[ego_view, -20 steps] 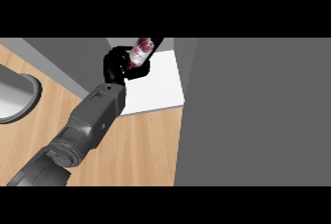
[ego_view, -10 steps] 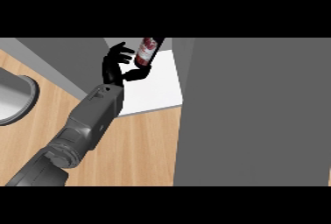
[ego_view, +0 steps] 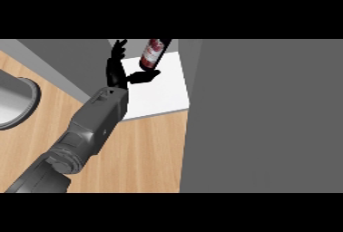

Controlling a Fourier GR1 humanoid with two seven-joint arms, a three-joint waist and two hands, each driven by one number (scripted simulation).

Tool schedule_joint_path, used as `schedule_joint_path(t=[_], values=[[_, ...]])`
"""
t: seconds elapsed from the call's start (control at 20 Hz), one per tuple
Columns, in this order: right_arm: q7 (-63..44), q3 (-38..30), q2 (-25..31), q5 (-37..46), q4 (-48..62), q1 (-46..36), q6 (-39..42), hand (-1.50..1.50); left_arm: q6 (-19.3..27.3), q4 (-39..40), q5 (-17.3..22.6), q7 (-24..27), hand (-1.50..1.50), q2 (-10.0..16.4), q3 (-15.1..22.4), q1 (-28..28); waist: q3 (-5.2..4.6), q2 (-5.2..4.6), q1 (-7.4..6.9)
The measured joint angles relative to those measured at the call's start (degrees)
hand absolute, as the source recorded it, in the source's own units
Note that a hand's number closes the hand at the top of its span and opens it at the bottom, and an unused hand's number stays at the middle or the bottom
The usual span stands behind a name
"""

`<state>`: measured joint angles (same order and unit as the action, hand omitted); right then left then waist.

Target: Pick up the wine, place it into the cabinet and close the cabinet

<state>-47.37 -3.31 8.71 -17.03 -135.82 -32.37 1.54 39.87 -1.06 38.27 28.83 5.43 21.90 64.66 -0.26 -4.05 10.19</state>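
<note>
Wine bottle point(ego_view: 153, 52) on white cabinet shelf point(ego_view: 164, 93), left hand point(ego_view: 118, 72) spread open beside it, thumb point(ego_view: 144, 76) by base

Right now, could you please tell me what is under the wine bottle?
The white cabinet shelf shows below the wine bottle. The open left hand has its thumb over the bottle's foot, so whether it touches the shelf is hidden.

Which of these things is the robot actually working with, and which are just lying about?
Part of the job: wine; left hand; cabinet shelf; cabinet door.
Just there: metal vessel; counter.
</note>
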Motion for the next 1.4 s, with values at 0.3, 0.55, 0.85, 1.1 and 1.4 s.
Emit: schedule_joint_path(t=[0.3,0.55,0.85,1.1,1.4], values=[[-0.2,-0.1,0.2,-0.1,0.1,-0.3,0.2,-1.50,-3.1,-0.7,-0.8,1.7,-1.50,-0.4,0.8,0.0,-0.28,0.12,-0.73],[-0.5,-0.2,0.0,-0.1,0.0,-0.1,-0.4,-1.50,-11.7,-2.7,-1.2,3.1,-1.50,-0.9,1.2,-0.3,-0.53,0.59,-1.90],[-1.8,-1.1,0.6,0.1,0.0,-0.2,-1.5,-1.50,-23.5,-7.2,0.8,8.9,-1.50,-2.1,-1.1,-0.5,-0.30,1.77,-4.43],[-3.3,-1.0,1.3,1.1,-0.2,-0.9,-3.5,-1.50,-31.5,-10.1,2.9,10.7,-1.50,-3.4,-3.7,-0.3,-0.18,2.67,-6.58],[-5.3,-2.4,3.2,1.5,-0.7,-0.7,-4.7,-1.50,-34.5,-14.9,2.0,8.7,-1.50,-4.3,-3.6,-1.6,0.07,3.79,-8.91]])
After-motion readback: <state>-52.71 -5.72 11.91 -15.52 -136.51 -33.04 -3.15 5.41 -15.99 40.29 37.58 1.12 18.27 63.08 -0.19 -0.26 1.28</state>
